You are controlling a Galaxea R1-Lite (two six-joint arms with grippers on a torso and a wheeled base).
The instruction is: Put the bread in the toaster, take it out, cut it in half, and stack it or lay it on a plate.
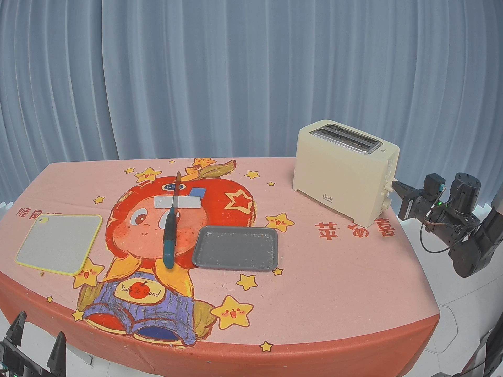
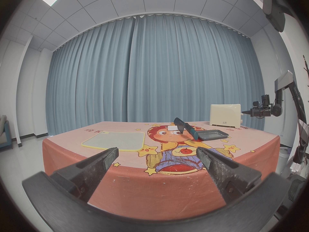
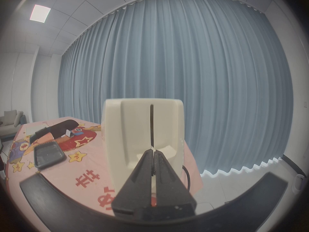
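Observation:
The cream toaster stands at the table's right end, its two top slots dark, and I cannot tell what is inside them. My right gripper is shut, with its tips against the toaster's side lever, which sits low in its slot. The right gripper points straight at that side. A grey plate lies mid-table beside a teal-handled knife. A cutting board lies at the left. My left gripper hangs open off the table's front left corner with nothing in it.
A small white and blue rest lies under the knife blade. The toaster's cord hangs off its far side near the table edge. The printed cloth between plate and toaster is bare. Curtains close the back.

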